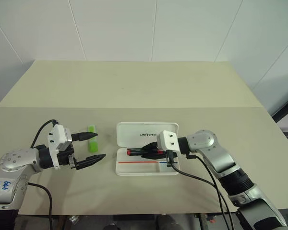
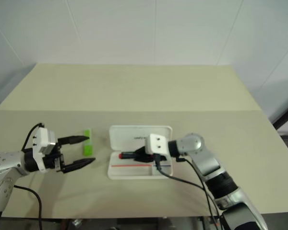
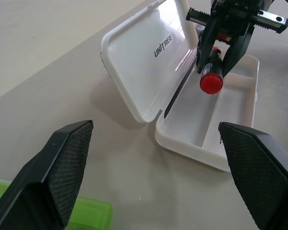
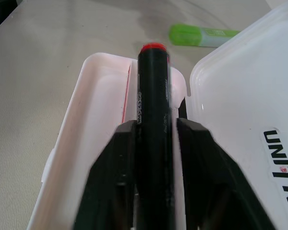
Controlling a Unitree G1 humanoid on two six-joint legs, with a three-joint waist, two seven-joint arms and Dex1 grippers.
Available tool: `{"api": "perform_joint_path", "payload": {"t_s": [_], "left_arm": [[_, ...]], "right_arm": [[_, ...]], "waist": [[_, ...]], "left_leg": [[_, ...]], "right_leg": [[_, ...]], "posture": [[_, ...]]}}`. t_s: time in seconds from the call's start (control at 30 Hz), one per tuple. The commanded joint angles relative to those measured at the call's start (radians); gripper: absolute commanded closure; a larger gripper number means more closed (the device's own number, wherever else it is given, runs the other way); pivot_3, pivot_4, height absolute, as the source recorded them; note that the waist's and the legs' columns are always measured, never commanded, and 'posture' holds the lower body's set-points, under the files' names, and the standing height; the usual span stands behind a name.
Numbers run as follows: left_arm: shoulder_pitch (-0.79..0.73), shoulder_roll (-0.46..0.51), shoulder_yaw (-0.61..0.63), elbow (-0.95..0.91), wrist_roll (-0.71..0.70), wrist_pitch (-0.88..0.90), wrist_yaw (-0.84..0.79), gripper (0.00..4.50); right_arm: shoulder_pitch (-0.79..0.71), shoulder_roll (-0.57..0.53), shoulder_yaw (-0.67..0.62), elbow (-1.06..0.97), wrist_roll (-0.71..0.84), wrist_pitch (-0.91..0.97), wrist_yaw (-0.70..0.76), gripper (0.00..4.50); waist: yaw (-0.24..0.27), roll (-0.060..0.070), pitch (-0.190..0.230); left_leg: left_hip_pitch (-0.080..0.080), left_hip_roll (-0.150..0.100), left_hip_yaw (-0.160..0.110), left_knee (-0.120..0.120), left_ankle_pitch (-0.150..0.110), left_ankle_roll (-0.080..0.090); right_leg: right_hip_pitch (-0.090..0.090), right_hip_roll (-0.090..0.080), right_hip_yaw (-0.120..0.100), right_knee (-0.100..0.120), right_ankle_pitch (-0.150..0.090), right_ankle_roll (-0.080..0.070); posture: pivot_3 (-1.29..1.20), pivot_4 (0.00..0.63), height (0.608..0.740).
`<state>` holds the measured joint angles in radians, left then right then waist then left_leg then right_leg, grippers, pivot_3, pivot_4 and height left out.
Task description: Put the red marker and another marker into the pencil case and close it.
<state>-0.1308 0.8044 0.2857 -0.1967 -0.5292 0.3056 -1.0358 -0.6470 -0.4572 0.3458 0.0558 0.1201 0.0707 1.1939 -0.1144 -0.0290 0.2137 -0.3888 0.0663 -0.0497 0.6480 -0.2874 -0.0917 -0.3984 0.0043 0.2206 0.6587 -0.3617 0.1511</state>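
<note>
Right gripper pinching red marker over the open pencil case tray; left gripper spread wide, green marker just beyond its fingertips.

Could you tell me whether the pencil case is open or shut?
Open: the pencil case has its lid folded back flat on the table, tray exposed.

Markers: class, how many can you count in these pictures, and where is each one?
2. The red marker sits between the right hand's fingers over the open pencil case; the green marker lies on the table left of the case.
</note>
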Motion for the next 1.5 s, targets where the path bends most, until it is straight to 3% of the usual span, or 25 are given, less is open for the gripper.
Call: {"api": "perform_joint_path", "payload": {"t_s": [0.03, 0.37, 0.47, 0.6, 0.8, 1.0, 1.27, 1.5], "left_arm": [[-0.012, -0.003, 0.001, -0.018, -0.001, -0.022, 0.000, 0.00], [-0.033, -0.008, -0.017, 0.006, 0.002, -0.036, -0.004, 0.00], [-0.029, -0.011, -0.021, 0.004, -0.002, -0.037, -0.006, 0.00], [-0.034, -0.017, -0.024, 0.007, -0.006, -0.035, -0.004, 0.00], [-0.010, -0.028, -0.009, -0.001, -0.011, -0.028, 0.012, 0.00], [0.088, -0.130, 0.080, -0.119, -0.010, 0.011, 0.240, 0.00], [0.233, -0.329, 0.123, -0.307, 0.073, 0.064, 0.597, 0.00], [0.282, -0.407, 0.061, -0.360, 0.166, 0.125, 0.770, 0.00]], "right_arm": [[-0.010, 0.013, -0.021, -0.022, 0.015, -0.024, -0.013, 1.85], [0.010, -0.005, -0.061, -0.132, 0.100, 0.073, -0.016, 1.85], [0.044, -0.030, -0.098, -0.219, 0.158, 0.158, -0.026, 1.25], [0.101, -0.083, -0.172, -0.324, 0.213, 0.242, -0.062, 0.02], [0.183, -0.188, -0.315, -0.449, 0.306, 0.362, -0.120, 0.02], [0.239, -0.269, -0.486, -0.485, 0.376, 0.413, -0.176, 0.02], [0.265, -0.289, -0.488, -0.435, 0.371, 0.385, -0.169, 0.02], [0.244, -0.285, -0.462, -0.403, 0.368, 0.362, -0.159, 0.02]], "waist": [[0.000, 0.000, 0.000], [0.000, 0.000, 0.000], [0.003, 0.000, 0.000], [0.004, 0.000, 0.000], [0.004, 0.000, 0.000], [0.005, 0.000, 0.000], [0.011, -0.001, 0.000], [0.020, -0.001, 0.000]], "left_leg": [[0.000, 0.000, 0.000, 0.000, 0.000, 0.000], [0.000, 0.000, -0.001, 0.000, 0.000, 0.000], [0.000, 0.000, -0.001, 0.000, 0.000, 0.000], [0.000, 0.000, -0.002, 0.000, 0.000, 0.000], [0.000, 0.000, -0.002, 0.000, 0.000, 0.000], [-0.001, 0.000, -0.002, 0.000, 0.000, 0.000], [0.000, 0.000, -0.002, 0.002, 0.000, 0.000], [0.001, -0.001, -0.002, 0.004, 0.000, 0.000]], "right_leg": [[0.000, 0.000, 0.000, 0.000, 0.000, 0.000], [0.000, 0.000, 0.000, 0.000, 0.000, 0.000], [0.000, 0.000, -0.001, 0.000, 0.000, 0.000], [0.000, 0.000, -0.002, 0.000, 0.000, 0.000], [0.001, 0.000, -0.002, 0.000, 0.000, 0.000], [0.001, 0.000, -0.002, -0.001, 0.000, 0.000], [0.003, 0.000, -0.001, -0.001, 0.000, 0.001], [0.005, 0.000, 0.000, -0.002, 0.001, 0.002]], "posture": [[0.00, 0.150, 0.740], [0.00, 0.150, 0.740], [0.00, 0.150, 0.740], [0.00, 0.150, 0.740], [0.00, 0.150, 0.740], [0.00, 0.150, 0.740], [0.00, 0.150, 0.740], [0.00, 0.150, 0.740]]}}
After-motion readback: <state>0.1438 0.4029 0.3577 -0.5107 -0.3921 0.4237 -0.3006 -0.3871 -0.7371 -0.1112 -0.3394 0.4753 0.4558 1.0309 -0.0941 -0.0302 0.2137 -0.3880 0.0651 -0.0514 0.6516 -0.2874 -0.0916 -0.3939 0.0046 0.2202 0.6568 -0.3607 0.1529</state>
